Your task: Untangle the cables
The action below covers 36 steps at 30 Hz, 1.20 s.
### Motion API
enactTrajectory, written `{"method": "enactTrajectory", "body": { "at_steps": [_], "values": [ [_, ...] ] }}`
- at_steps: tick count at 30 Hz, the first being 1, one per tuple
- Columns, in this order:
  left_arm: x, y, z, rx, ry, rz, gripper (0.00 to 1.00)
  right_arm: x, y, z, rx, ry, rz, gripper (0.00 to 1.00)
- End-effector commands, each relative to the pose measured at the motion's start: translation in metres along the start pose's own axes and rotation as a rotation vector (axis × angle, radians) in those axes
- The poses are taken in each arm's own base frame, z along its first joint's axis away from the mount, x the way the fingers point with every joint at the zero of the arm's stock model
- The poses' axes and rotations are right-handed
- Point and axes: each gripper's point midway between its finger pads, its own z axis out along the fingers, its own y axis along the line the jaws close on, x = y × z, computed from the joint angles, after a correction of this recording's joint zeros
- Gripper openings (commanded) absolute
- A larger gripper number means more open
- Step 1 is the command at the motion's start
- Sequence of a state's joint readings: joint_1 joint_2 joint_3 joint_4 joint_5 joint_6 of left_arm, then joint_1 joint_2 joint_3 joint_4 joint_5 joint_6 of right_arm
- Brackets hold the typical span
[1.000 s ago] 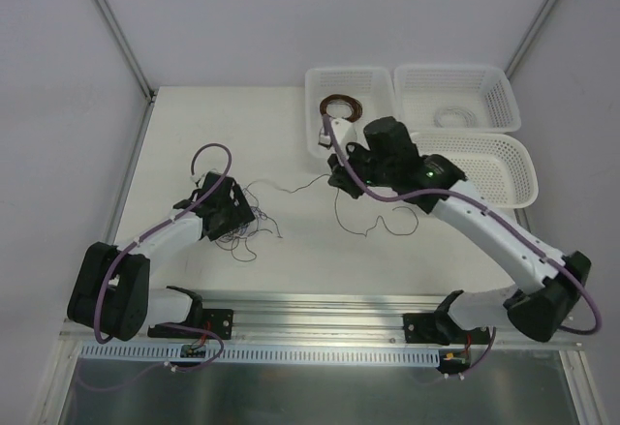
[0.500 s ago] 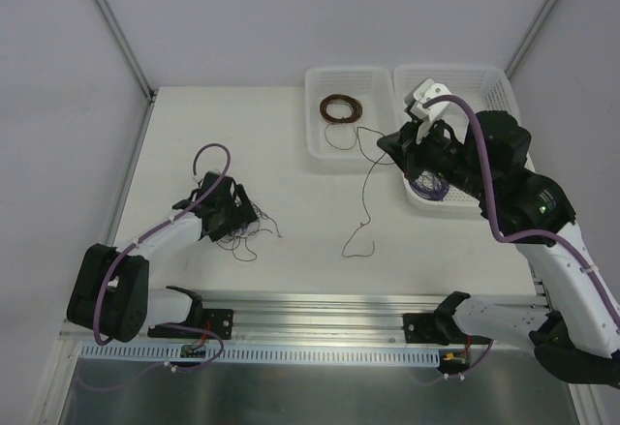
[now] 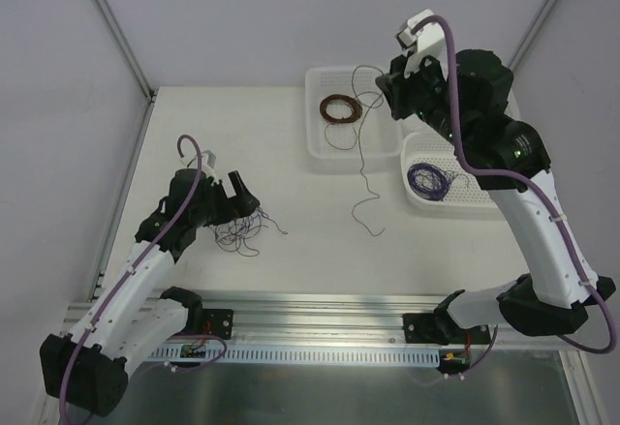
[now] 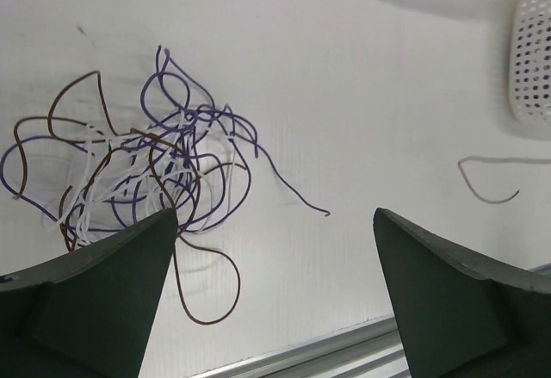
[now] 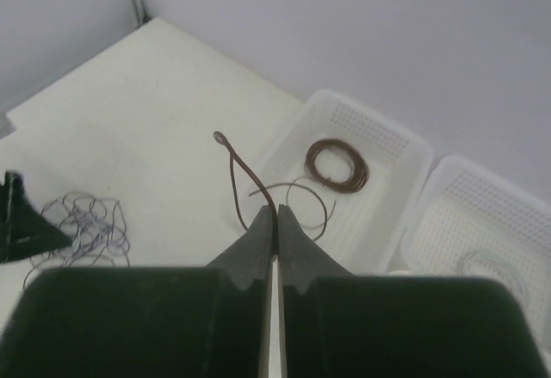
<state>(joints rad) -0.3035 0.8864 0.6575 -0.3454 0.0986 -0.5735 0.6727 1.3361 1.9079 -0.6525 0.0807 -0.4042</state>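
Pale walls (image 3: 242, 18) close in a white tabletop (image 3: 291, 154).

Right pincer (image 5: 275, 213): raised above the baskets and closed tight on one thin brown strand (image 5: 234, 167). A short end with a tiny loop runs out past the tips. From above, the rest hangs toward the table. Whether its lower end touches the surface I cannot tell. My own gripper body blocks the bottom of that wrist view.

Left pincer (image 4: 274, 214): low over the table, jaws spread wide, holding nothing.

The tangle (image 4: 146, 158) lies on the table at the left jaw, which hides its near edge. It is a mass of loose, overlapping loops of purple, brown and white wire. One purple tail runs out to the right. From above it reads only as a small dark scribble, and the colours cannot be told apart.

Further out:
- The left basket (image 3: 312, 115) holds a neat brown coil (image 3: 341, 108).
- The near basket (image 3: 426, 202) holds a purple coil (image 3: 433, 180).
- The far basket (image 5: 482, 206) is mostly behind my right arm (image 3: 523, 202) from above. A pale ring (image 5: 482, 266) lies inside it, too faint to identify.
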Motion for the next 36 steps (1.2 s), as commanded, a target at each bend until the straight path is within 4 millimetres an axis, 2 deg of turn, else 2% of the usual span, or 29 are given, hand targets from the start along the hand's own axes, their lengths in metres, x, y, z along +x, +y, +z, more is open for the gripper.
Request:
{"method": "enactTrajectory", "body": {
  "at_steps": [1,3,4,5,6,7,9,12,13,16,17,19,21,23,24,27,28,30,33,34,36],
  "values": [
    [-0.012,-0.009,-0.025,0.057,-0.052,0.122,0.99,-0.083,-0.032,-0.013,0.132,-0.246,-0.003,0.01],
    [-0.014,-0.011,-0.036,0.083,-0.089,0.184,0.99,-0.102,-0.045,0.000,0.182,-0.301,-0.020,0.01],
    [-0.015,-0.011,-0.039,0.090,-0.106,0.222,0.99,-0.121,-0.051,-0.004,0.207,-0.357,-0.017,0.01],
    [-0.016,-0.010,-0.044,0.096,-0.135,0.237,0.99,-0.130,-0.060,-0.003,0.234,-0.389,-0.016,0.01],
    [-0.017,-0.009,-0.047,0.097,-0.152,0.251,0.99,-0.134,-0.064,0.009,0.245,-0.404,-0.025,0.01],
    [-0.017,-0.008,-0.049,0.097,-0.168,0.275,0.99,-0.153,-0.070,0.004,0.272,-0.476,-0.048,0.01],
    [-0.019,-0.007,-0.056,0.105,-0.205,0.304,0.99,-0.167,-0.086,0.019,0.330,-0.542,-0.074,0.01],
    [-0.018,-0.001,-0.060,0.091,-0.240,0.326,0.99,-0.166,-0.108,0.045,0.373,-0.573,-0.098,0.01],
    [-0.018,0.002,-0.059,0.080,-0.245,0.326,0.99,-0.148,-0.120,0.073,0.386,-0.528,-0.102,0.01],
    [-0.020,0.010,-0.057,0.041,-0.252,0.333,0.99,-0.114,-0.135,0.119,0.376,-0.456,-0.086,0.01],
    [-0.021,0.010,-0.056,0.034,-0.252,0.331,0.99,-0.084,-0.144,0.146,0.371,-0.393,-0.054,0.01],
    [-0.022,0.012,-0.055,0.024,-0.249,0.326,0.99,-0.046,-0.151,0.174,0.366,-0.314,-0.033,0.01],
    [-0.021,0.013,-0.052,0.019,-0.234,0.329,0.99,0.009,-0.154,0.203,0.371,-0.214,0.001,0.01],
    [-0.021,0.015,-0.050,0.004,-0.229,0.327,0.99,0.050,-0.148,0.219,0.359,-0.141,0.053,0.01],
    [-0.020,0.016,-0.049,0.001,-0.225,0.327,0.99,0.089,-0.142,0.227,0.348,-0.064,0.084,0.01],
    [-0.021,0.016,-0.049,-0.002,-0.225,0.325,0.99,0.136,-0.129,0.230,0.330,0.012,0.188,0.01],
    [-0.020,0.017,-0.048,-0.004,-0.221,0.321,0.99,0.163,-0.123,0.230,0.321,0.069,0.209,0.01],
    [-0.019,0.018,-0.048,-0.007,-0.219,0.322,0.99,0.195,-0.111,0.232,0.293,0.153,0.250,0.05],
    [-0.021,0.016,-0.050,0.002,-0.229,0.321,0.99,0.241,-0.092,0.230,0.234,0.336,0.290,0.18],
    [-0.021,0.016,-0.051,0.000,-0.233,0.320,0.99,0.242,-0.090,0.228,0.231,0.358,0.308,0.26],
    [-0.023,0.017,-0.054,-0.007,-0.252,0.317,0.99,0.256,-0.084,0.217,0.224,0.427,0.322,0.40]
  ]
}}
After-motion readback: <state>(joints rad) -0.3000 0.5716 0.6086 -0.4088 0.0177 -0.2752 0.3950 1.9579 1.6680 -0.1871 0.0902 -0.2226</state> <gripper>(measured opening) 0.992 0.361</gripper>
